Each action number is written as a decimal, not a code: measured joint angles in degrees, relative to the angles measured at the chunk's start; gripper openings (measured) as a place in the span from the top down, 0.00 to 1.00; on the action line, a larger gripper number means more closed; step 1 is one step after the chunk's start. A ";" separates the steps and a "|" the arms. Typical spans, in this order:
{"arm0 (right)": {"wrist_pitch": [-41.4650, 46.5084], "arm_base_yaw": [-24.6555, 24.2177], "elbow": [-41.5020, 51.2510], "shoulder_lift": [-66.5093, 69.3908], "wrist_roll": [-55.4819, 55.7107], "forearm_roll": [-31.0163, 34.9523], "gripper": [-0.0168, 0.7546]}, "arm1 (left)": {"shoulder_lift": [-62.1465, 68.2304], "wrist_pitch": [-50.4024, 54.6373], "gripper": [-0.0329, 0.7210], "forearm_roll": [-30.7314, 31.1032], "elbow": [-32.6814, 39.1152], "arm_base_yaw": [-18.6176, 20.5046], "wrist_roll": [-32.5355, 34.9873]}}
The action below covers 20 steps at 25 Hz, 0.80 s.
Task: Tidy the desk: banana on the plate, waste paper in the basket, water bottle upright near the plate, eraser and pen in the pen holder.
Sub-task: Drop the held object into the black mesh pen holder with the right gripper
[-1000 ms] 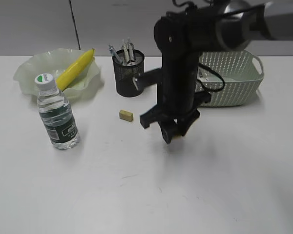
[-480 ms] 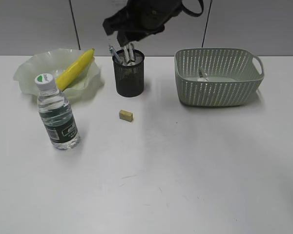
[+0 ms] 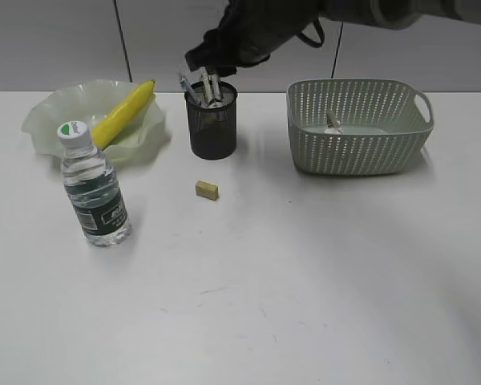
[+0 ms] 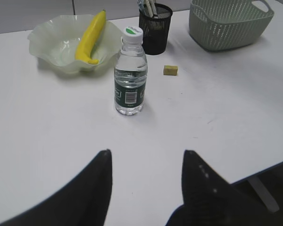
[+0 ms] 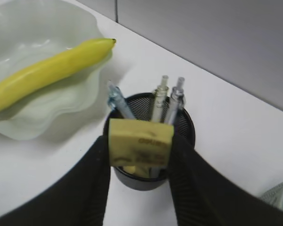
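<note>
right gripper (image 5: 139, 155) gripping eraser (image 5: 139, 148), apparently over pen holder (image 5: 184, 129)

Grey panelled wall (image 3: 56, 40) behind, dark vertical seam (image 3: 122, 36); even light.

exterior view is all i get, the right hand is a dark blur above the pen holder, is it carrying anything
observer: yes, the right hand grips a yellow eraser directly over the mouth of the pen holder.
operator: ok and the left hand, can't see it at all
observer: the left hand is open with nothing between its fingers, over the desk on the near side of the water bottle.
</note>
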 joint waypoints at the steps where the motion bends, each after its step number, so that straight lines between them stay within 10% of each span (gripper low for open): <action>1: -0.29 -0.41 0.00 0.62 0.00 -0.06 0.58 | 0.00 0.00 0.48 0.00 0.00 0.00 0.00; 20: -10.05 -1.06 0.00 6.67 -0.05 3.80 0.58 | 0.00 0.00 0.48 0.22 0.00 0.00 0.00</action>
